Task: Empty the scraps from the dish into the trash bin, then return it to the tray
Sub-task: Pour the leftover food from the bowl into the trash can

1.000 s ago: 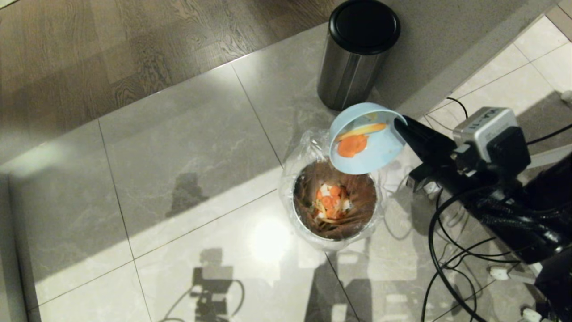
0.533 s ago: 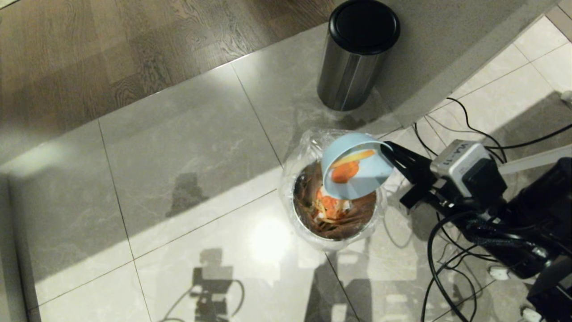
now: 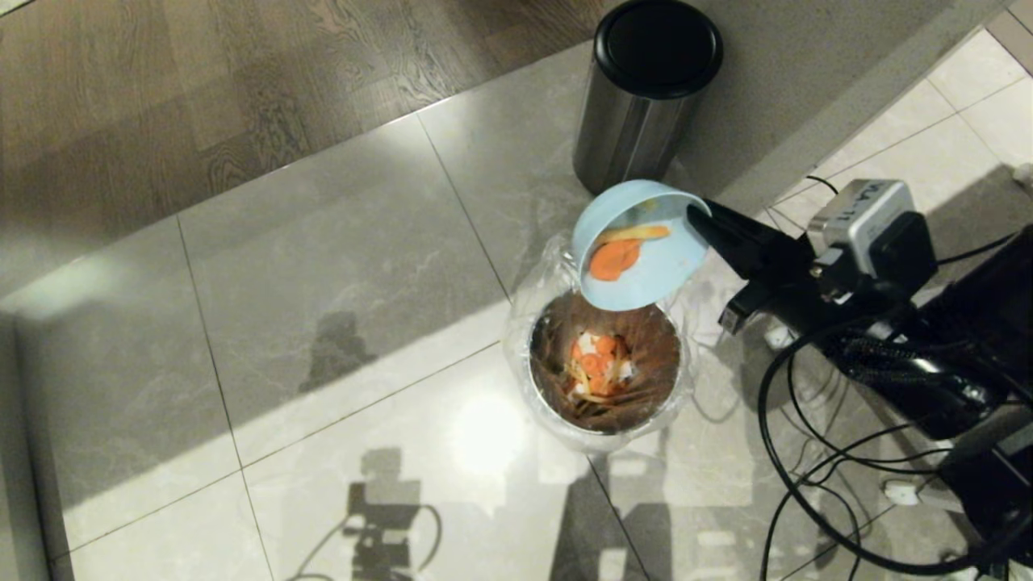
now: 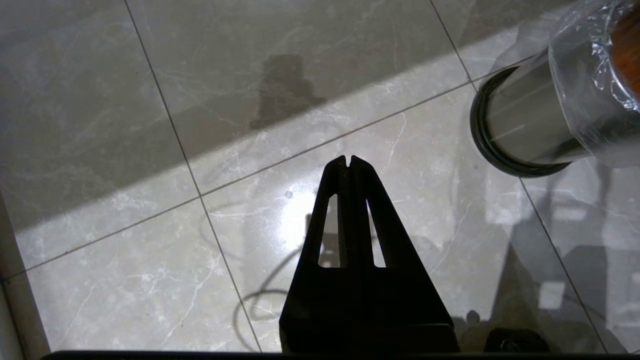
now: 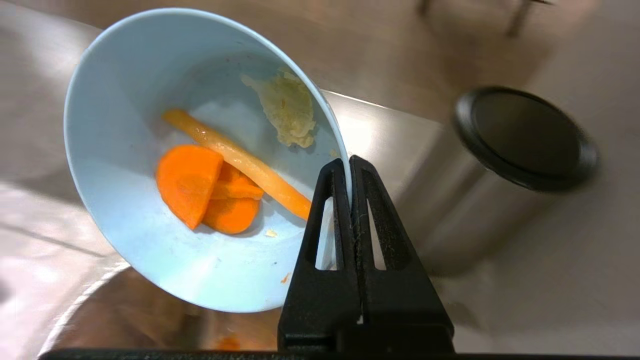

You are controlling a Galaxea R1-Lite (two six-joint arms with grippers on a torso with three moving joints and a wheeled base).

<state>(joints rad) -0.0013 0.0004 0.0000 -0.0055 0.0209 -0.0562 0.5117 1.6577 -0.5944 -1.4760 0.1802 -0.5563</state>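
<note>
The right claw (image 3: 700, 219) is clamped on the rim of the dish (image 3: 637, 246), which hangs tilted above the far edge of the trash bin (image 3: 604, 369); carrot scraps (image 5: 210, 187) and a pale smear cling inside it, so the emptying looks unfinished; a steeper tip with the low lip held over the bin's mouth, perhaps with a shake, should free them without spilling onto the floor (image 3: 339, 274); the left claw (image 4: 348, 161) hangs closed and empty beside the bin.
</note>
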